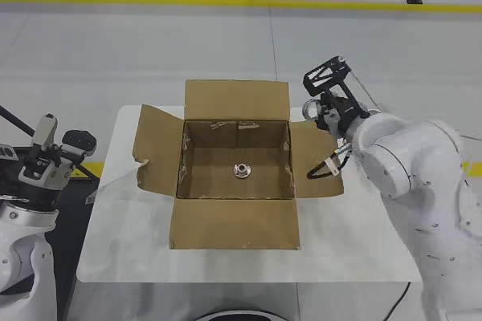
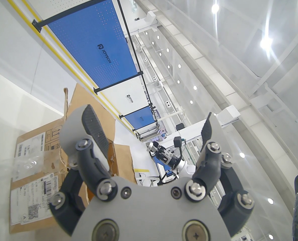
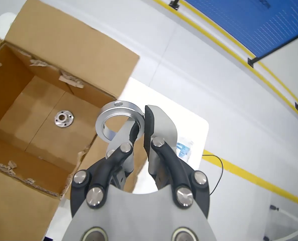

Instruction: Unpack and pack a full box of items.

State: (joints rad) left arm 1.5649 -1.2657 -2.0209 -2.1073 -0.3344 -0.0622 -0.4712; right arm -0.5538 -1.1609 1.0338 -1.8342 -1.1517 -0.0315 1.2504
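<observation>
The right gripper (image 3: 140, 129) holds a metal ring (image 3: 100, 126), fingers closed on its rim, just outside the far right corner of the open box (image 1: 233, 225), likely to clear the wall. A flanged hub (image 1: 241, 170) lies on the box floor. The left gripper (image 2: 149, 116) hangs left of the worktop (image 1: 128, 249), fingers spread. A filmy sheet (image 1: 116, 183) by the left flap may be a bag.

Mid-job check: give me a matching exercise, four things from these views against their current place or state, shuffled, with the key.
Things:
1. metal ring
2. flanged hub
3. left pincer
4. cardboard box

Places or states:
A. open, holding nothing
B. flaps folded out, standing on the white table
C. lying on the box floor
D. clamped in the right pincer

Pairs: 1-D, 2-C, 3-A, 4-B.
</observation>
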